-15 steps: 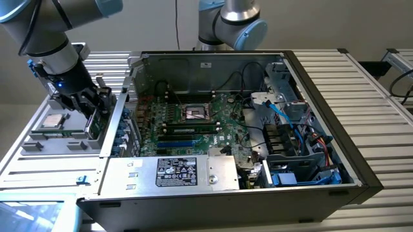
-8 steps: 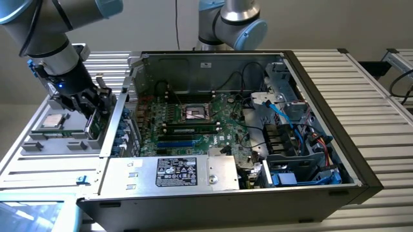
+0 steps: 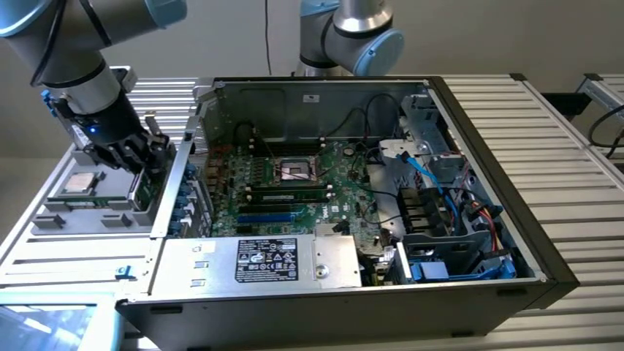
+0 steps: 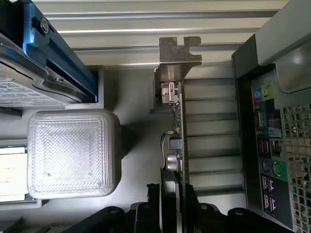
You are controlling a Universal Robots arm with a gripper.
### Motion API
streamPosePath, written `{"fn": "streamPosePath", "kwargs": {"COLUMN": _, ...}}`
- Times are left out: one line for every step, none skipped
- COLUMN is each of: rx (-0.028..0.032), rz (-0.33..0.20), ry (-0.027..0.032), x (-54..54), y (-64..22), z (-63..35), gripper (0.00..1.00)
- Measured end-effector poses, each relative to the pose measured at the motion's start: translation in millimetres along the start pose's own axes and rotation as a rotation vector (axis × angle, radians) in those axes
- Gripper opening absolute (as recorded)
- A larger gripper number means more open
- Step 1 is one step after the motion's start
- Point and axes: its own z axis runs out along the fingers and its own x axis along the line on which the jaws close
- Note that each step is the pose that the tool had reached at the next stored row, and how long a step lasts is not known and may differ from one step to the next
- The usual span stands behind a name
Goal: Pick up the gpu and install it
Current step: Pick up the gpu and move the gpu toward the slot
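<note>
We are at the pick-up step; the gpu (image 4: 178,121) stands on edge in a slot of the grey tray (image 3: 73,219), just beside the open computer case (image 3: 546,241); the gripper (image 3: 137,155) straddles the card, though we cannot tell whether it is clenched on it; we judge a lift calls for a square hold and a straight pull clear of the slot.

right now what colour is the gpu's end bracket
Silver bare metal. The end bracket of the gpu shows best in the wrist view.
</note>
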Motion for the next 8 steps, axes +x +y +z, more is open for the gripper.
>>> {"fn": "streamPosePath", "kwargs": {"rx": 0.0000, "rz": 0.000, "ry": 0.0002, "x": 0.0, "y": 0.0, "z": 0.0, "gripper": 0.29}}
{"fn": "streamPosePath", "kwargs": {"rx": 0.0000, "rz": 0.000, "ry": 0.0003, "x": 0.0, "y": 0.0, "z": -0.1, "gripper": 0.29}}
{"fn": "streamPosePath", "kwargs": {"rx": 0.0000, "rz": 0.000, "ry": 0.0002, "x": -0.1, "y": 0.0, "z": 0.0, "gripper": 0.29}}
{"fn": "streamPosePath", "kwargs": {"rx": 0.0000, "rz": 0.000, "ry": 0.0002, "x": -0.1, "y": 0.0, "z": 0.0, "gripper": 0.29}}
{"fn": "streamPosePath", "kwargs": {"rx": -0.0001, "rz": 0.000, "ry": 0.0002, "x": -0.1, "y": 0.0, "z": 0.0, "gripper": 0.29}}
{"fn": "streamPosePath", "kwargs": {"rx": -0.0001, "rz": 0.000, "ry": 0.0002, "x": -0.1, "y": 0.0, "z": 0.0, "gripper": 0.29}}
{"fn": "streamPosePath", "kwargs": {"rx": -0.0001, "rz": 0.000, "ry": 0.0001, "x": -0.1, "y": 0.0, "z": 0.0, "gripper": 0.29}}
{"fn": "streamPosePath", "kwargs": {"rx": -0.0002, "rz": 0.000, "ry": -0.0001, "x": -0.2, "y": 0.1, "z": -0.5, "gripper": 0.29}}
